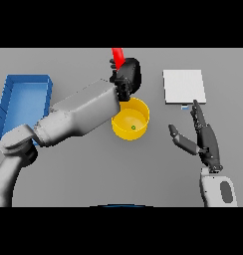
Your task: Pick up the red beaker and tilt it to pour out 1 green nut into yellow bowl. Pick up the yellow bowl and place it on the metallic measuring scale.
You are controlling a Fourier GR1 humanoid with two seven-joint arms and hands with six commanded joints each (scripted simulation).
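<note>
The left robot hand (126, 74) is gripping the red beaker (117, 56) with curled fingers, holding it tilted just behind the yellow bowl (138, 112). A green nut (133, 127) is lying inside the bowl. The right robot hand (200, 137) is hovering open-fingered near the metallic scale (183, 86). No legible writing is showing. A blue tray (24, 94) is sitting at the tabletop's (93, 169) left.

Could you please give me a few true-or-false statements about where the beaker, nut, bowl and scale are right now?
1. The left hand holds the red beaker. True.
2. The yellow bowl sits on the scale. False: it rests on the table, left of the scale.
3. A green nut lies in the bowl. True.
4. The right hand grips the bowl. False: it is open, apart from it.
5. The blue tray is beside the scale. False: it is at far left.
</note>
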